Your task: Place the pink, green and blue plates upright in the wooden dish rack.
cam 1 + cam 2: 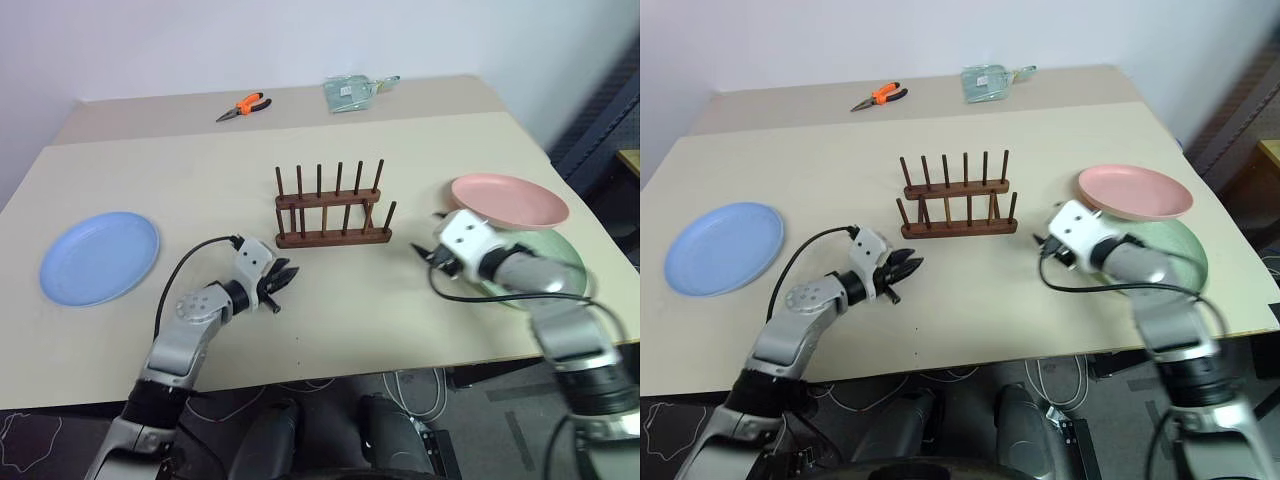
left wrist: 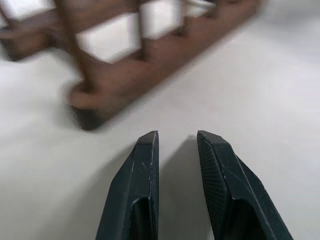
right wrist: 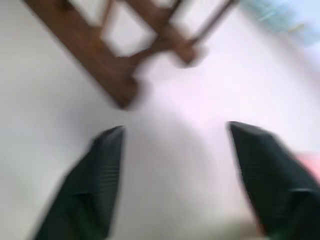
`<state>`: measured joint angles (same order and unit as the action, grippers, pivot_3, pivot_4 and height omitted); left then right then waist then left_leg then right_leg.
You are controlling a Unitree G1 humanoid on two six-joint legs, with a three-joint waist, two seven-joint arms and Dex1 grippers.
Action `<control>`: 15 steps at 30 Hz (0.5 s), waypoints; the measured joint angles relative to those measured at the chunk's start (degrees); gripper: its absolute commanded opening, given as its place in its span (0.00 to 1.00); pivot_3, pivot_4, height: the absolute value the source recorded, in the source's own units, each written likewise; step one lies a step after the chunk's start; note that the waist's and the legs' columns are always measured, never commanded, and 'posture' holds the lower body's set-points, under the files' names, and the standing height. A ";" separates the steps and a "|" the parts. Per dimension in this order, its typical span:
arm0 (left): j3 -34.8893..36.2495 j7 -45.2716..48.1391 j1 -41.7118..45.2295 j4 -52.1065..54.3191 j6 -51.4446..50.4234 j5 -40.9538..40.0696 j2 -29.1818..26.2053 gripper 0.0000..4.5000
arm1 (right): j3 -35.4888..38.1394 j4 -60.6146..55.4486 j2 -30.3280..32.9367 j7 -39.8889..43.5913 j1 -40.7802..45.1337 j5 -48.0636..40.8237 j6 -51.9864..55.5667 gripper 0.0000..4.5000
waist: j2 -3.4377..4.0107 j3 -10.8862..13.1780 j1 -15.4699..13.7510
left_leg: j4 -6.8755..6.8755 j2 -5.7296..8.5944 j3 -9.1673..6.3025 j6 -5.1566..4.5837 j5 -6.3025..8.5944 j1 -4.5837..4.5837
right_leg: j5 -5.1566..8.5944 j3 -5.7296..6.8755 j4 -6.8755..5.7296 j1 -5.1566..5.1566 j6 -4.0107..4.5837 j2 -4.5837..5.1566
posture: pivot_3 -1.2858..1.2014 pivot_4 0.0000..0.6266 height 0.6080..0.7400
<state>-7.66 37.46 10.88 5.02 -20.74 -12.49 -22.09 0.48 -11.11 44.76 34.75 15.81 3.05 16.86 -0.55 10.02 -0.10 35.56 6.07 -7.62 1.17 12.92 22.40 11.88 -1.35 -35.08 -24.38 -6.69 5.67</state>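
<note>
Flanking wooden dish rack (image 1: 332,207), empty-pegged.

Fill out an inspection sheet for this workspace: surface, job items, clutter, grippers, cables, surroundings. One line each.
Surface: beige table, dry and uncluttered in the middle.
Job's things: wooden dish rack at centre, no plates in it; blue plate flat at the robot's left; pink plate resting on the green plate at its right.
Clutter: orange-handled pliers and a clear packet at the far edge.
Grippers: left gripper slightly parted, empty; right gripper open, empty.
Cables: black cable looping along the left arm; more cables on the floor.
Surroundings: plain white wall.
</note>
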 measured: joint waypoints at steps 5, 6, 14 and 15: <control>-1.16 5.76 -1.64 5.81 -3.26 -5.04 -0.26 0.26 | 3.05 1.42 8.71 -0.06 -1.18 5.21 -1.86 0.81 | -0.06 0.03 -0.44 | 0.06 0.00 0.05 -0.02 0.01 0.04 | 0.10 0.01 0.06 0.01 -0.05 0.02 | 0.52 0.24 0.99; -1.31 6.51 -1.21 6.96 -3.79 -5.89 -0.22 0.26 | 2.70 3.48 9.96 -0.69 -1.54 7.37 -2.53 0.81 | -0.06 0.04 -0.50 | 0.08 0.00 0.07 -0.03 0.02 0.05 | 0.08 0.00 0.07 0.02 -0.02 0.04 | 0.52 0.24 0.99; -1.78 6.59 4.24 10.99 -6.78 -10.66 2.83 0.26 | -5.96 23.98 9.77 -7.94 3.37 18.79 -9.24 0.52 | -0.01 0.08 0.22 | 0.09 0.00 0.24 -0.07 0.03 0.02 | -0.04 -0.06 0.06 0.02 0.14 0.06 | 0.52 0.24 0.99; -1.78 6.30 4.11 11.01 -6.98 -10.66 2.73 0.26 | -6.61 25.68 9.38 -8.73 4.08 19.49 -10.27 0.42 | -0.01 0.08 0.35 | 0.09 0.00 0.23 -0.07 0.03 0.02 | -0.04 -0.07 0.05 0.02 0.14 0.05 | 0.52 0.24 0.99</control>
<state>-9.44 43.76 14.99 16.04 -27.72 -23.15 -19.36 -6.12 14.57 54.14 26.02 19.90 22.54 6.59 -0.56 10.10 0.25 35.65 6.07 -7.39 1.10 12.95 22.42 11.84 -1.42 -35.03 -24.36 -6.55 5.72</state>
